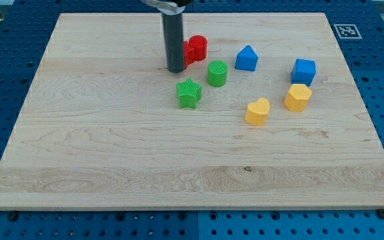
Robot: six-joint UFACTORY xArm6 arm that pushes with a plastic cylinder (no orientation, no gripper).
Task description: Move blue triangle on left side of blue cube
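Blue triangle [246, 58] sits toward the view's top, well to the left of the blue cube [304, 71], with open board between them. I have no jaws to report, only a rod that holds nothing; my tip [176, 69] rests just left of the red blocks [194, 49], away from the triangle. I judge the approach is in hand: next I must get my tip to the triangle's left and nudge it rightward. I count two blue, two red, two green, two yellow blocks.

Dark upright rod from the view's top, my tip [176, 70] down on the board.
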